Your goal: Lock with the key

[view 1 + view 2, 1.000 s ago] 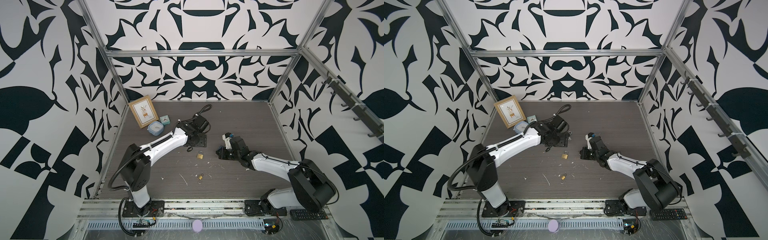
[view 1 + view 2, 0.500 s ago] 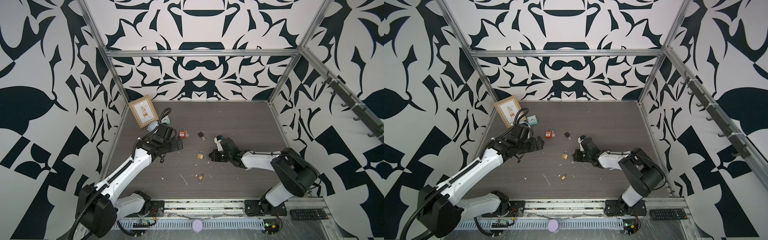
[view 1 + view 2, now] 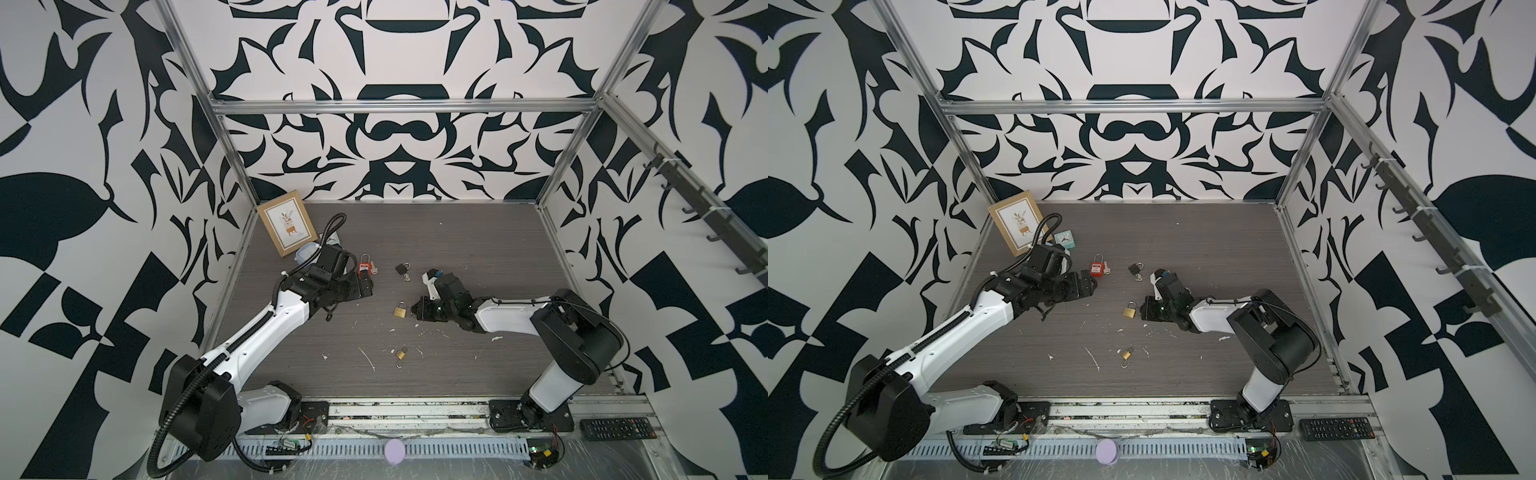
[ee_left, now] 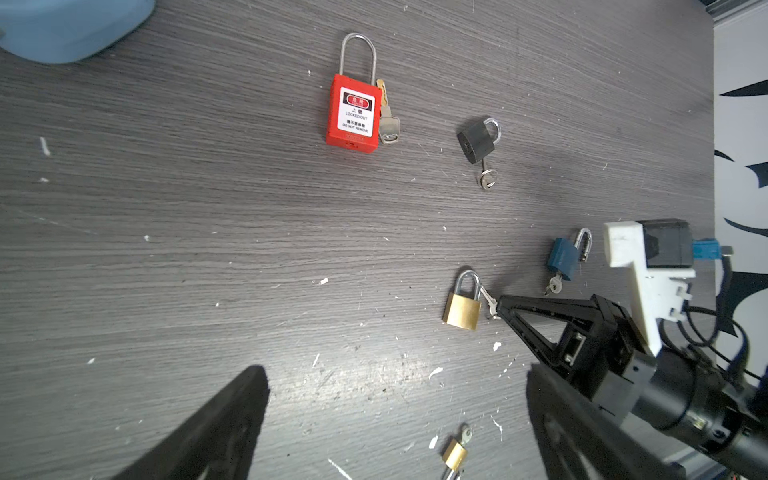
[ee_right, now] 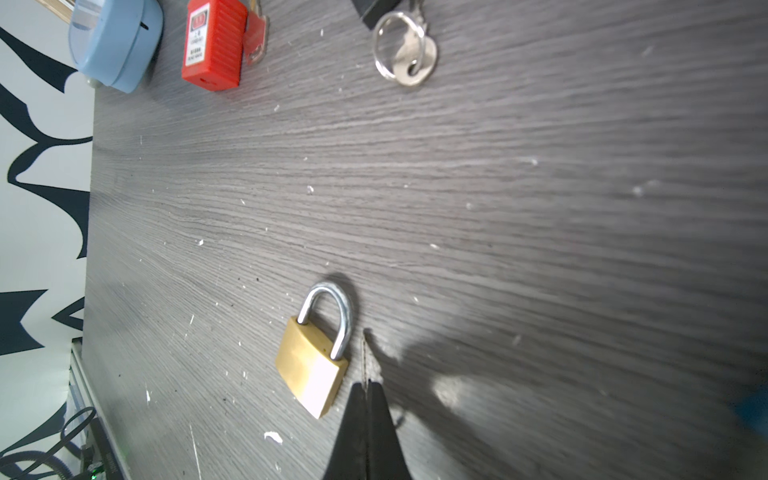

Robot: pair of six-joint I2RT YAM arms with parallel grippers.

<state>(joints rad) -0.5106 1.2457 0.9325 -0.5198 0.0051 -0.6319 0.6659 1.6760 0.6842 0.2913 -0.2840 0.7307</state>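
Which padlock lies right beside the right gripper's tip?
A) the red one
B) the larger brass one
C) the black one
B: in the right wrist view the larger brass padlock lies flat beside the shut right gripper, which pinches a key.

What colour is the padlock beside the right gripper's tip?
The padlock is brass-gold with a silver shackle; the right wrist view shows it best.

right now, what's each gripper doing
left gripper: open, holding nothing.
right gripper: shut on the key, beside the brass padlock.
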